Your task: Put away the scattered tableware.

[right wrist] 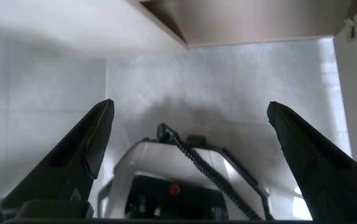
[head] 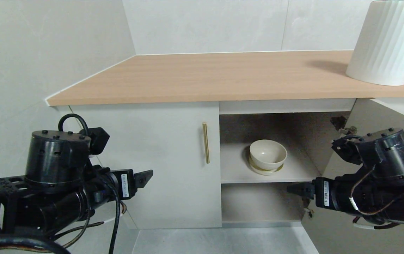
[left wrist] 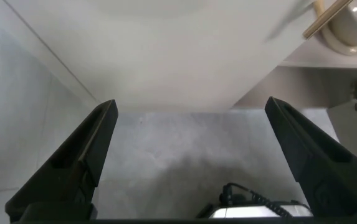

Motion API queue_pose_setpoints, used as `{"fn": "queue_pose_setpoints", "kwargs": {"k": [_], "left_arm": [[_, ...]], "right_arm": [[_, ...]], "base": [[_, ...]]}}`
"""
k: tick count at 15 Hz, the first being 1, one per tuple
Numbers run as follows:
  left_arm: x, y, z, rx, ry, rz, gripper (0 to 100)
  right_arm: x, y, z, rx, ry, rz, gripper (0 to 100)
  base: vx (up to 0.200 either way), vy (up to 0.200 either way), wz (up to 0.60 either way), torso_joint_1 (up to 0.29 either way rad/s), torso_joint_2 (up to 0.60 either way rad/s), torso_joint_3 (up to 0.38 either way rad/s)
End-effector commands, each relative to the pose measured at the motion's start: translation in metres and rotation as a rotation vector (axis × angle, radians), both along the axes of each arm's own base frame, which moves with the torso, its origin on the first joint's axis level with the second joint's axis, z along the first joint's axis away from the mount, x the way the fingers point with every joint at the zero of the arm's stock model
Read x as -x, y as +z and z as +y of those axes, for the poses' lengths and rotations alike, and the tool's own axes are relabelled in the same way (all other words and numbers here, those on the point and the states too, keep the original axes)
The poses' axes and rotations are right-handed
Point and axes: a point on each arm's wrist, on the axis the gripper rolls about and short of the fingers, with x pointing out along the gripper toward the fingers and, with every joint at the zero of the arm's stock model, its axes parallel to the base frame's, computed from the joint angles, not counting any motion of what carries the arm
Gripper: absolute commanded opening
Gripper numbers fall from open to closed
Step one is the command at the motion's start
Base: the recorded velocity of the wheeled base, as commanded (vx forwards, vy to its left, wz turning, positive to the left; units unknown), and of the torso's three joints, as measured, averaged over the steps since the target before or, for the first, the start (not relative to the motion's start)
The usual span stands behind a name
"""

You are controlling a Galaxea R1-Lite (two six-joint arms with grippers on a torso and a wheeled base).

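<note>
Your key relation is this: the bowl (head: 268, 153) sits up and forward of both end effectors, on the middle shelf (head: 235, 173) of the open cabinet bay, and it falls between the two arms, clearly closer to the right one. The right end effector (head: 295, 189) hangs just below the shelf's front edge and a little to the bowl's right, so any reach to the bowl from there goes upward, inward and slightly leftward. The left end effector (head: 145, 178) sits in front of the closed left door (head: 152, 155), with the brass handle (head: 205, 142) between it and the bowl, so that arm has the poorer line. Both end effectors are spread wide with nothing between their fingers, as each wrist view shows. The bowl is round, so it gives you no long axis to align with; it stands upright, mouth up, cream-coloured and seemingly empty, nested on a shallow saucer (head: 266, 171) of the same tone, close to the shelf's lip. Judging by that, this piece looks already put away, and the likely next concern is the right door (head: 329, 233), swung out beside the right arm. On the bench (head: 205, 77) above, a white ribbed container (head: 385, 42) is visible, with some dark objects beside it, at the far right.
</note>
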Motion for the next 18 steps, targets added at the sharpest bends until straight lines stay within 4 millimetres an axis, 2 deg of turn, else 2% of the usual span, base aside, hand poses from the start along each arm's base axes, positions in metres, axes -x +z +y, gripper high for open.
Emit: {"fn": "queue_pose_setpoints", "kwargs": {"k": [1, 7, 15, 18], "left_arm": [[-0.002, -0.001, -0.002, -0.001, -0.001, 0.005, 100], [0.006, 0.001, 0.002, 0.001, 0.003, -0.006, 100], [0.012, -0.003, 0.002, -0.007, -0.009, 0.006, 100], [0.012, -0.003, 0.003, -0.013, 0.0, 0.005, 100]], "right_arm": [[0.006, 0.003, -0.001, 0.004, -0.004, -0.021, 100], [0.021, 0.016, -0.005, -0.028, 0.017, -0.072, 100], [0.025, 0.015, -0.001, -0.019, 0.048, -0.073, 100], [0.026, 0.016, -0.002, -0.021, 0.044, -0.076, 100]], "base": [[-0.2, 0.0, 0.0, 0.012, 0.01, 0.002], [-0.2, 0.0, 0.0, 0.003, 0.0, 0.004], [-0.2, 0.0, 0.0, 0.005, 0.0, 0.006], [0.0, 0.0, 0.0, 0.0, 0.0, 0.0]]}}
